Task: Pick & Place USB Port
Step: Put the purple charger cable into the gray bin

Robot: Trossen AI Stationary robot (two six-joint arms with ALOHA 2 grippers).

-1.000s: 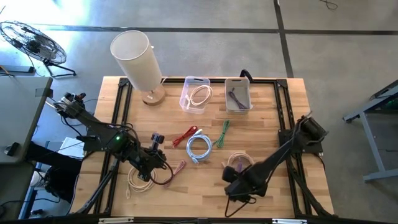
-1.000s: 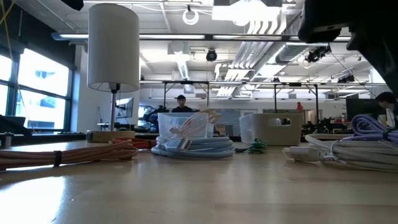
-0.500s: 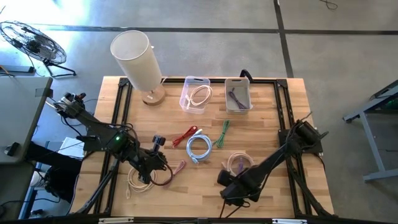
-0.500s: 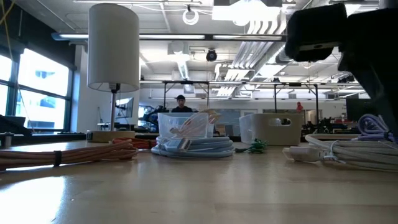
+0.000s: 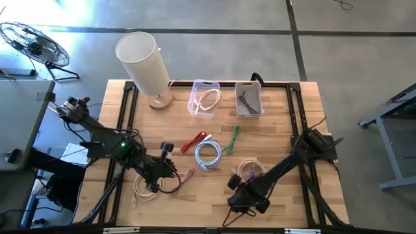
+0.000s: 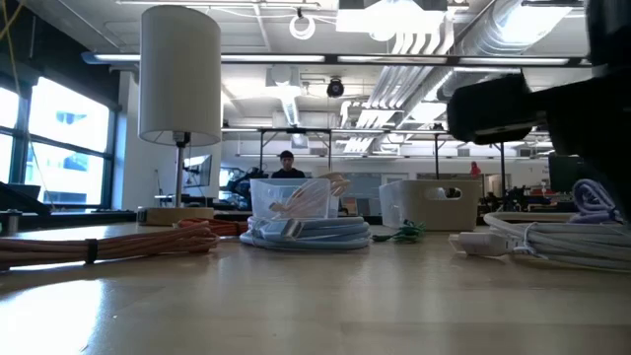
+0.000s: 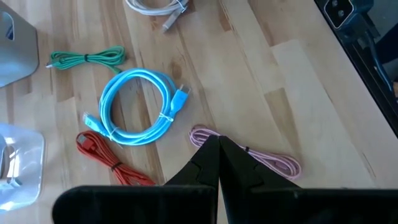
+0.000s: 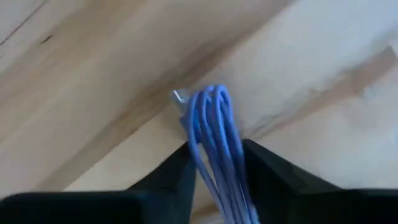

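Right gripper (image 8: 214, 163) has just closed on the purple cable (image 8: 213, 134), near-right of the table (image 5: 273, 123); pick looks made, lift comes next. Left gripper (image 7: 219, 154) stays clenched, empty, over the pink cable (image 7: 273, 163).

On the table (image 5: 273, 104), a lamp (image 5: 144, 62) stands at the far left corner. To its right along the far edge sit two bins side by side: the left bin (image 5: 204, 99) holds a coiled cable, the right bin (image 5: 249, 98) another cable. Near the table's middle lies a coiled cable (image 5: 208, 155), with a bundled cable (image 5: 192, 141) just to its left and another bundled cable (image 5: 233, 140) just to its right. Nearer and to the left, a small bundle (image 5: 188, 174) lies beside a loose coil (image 5: 146, 189) at the near left. At the near right lies a further coil (image 5: 250, 170).
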